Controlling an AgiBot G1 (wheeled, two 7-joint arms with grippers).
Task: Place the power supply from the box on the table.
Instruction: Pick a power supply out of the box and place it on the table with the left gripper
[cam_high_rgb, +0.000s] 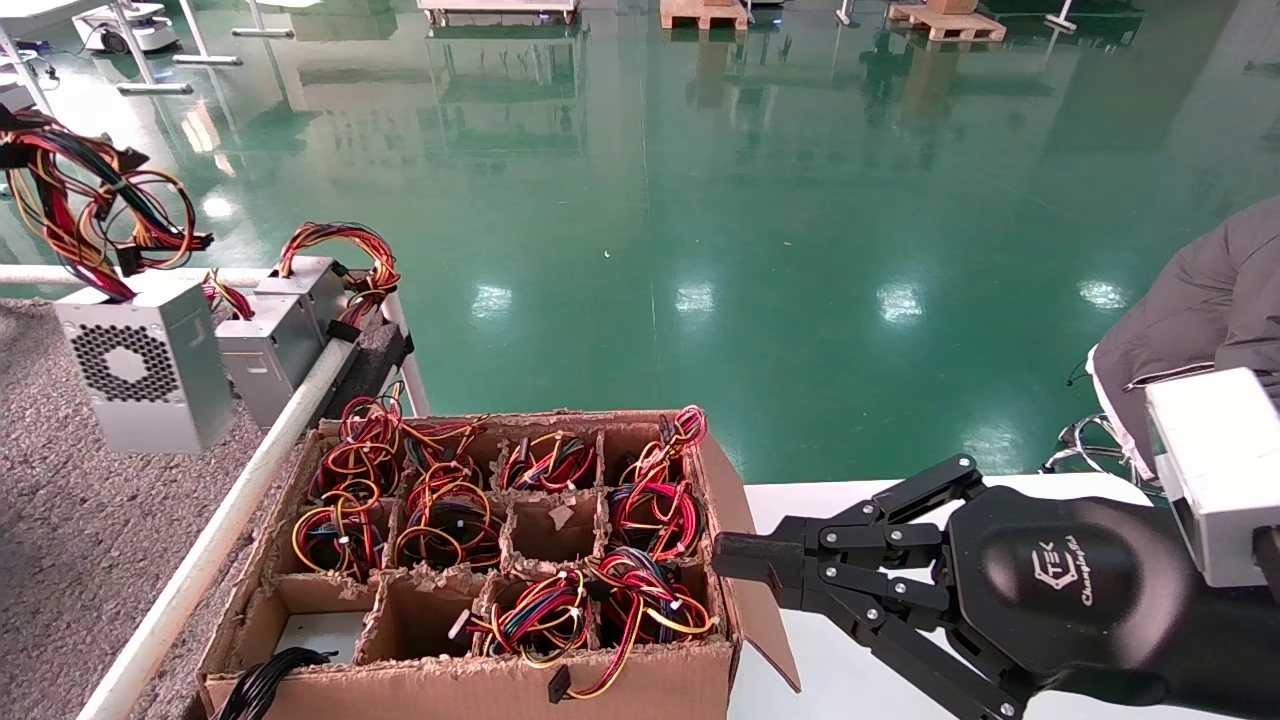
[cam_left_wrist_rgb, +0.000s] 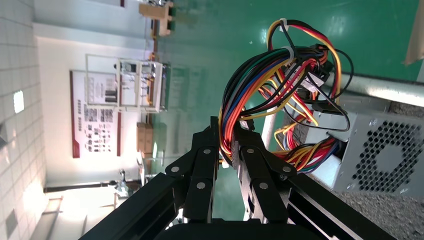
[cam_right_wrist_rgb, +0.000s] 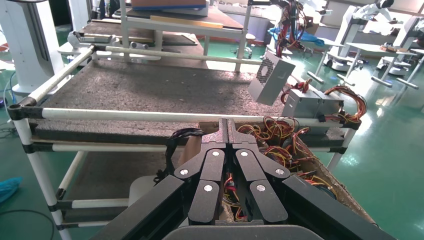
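The left gripper (cam_left_wrist_rgb: 227, 150) is pinching the wire bundle (cam_left_wrist_rgb: 260, 80), dangling the power supply (cam_high_rgb: 145, 365) above the table (cam_high_rgb: 60, 530) at nine o'clock. Wires could be slipping (a tilted landing). The right gripper (cam_high_rgb: 740, 560), pressed together, is idling beside the box (cam_high_rgb: 640, 680).

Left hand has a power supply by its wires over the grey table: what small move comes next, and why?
Probably lower it a little. The left hand is shut on the wire bundle, and the power supply hangs tilted in the right wrist view, apparently just above the table.
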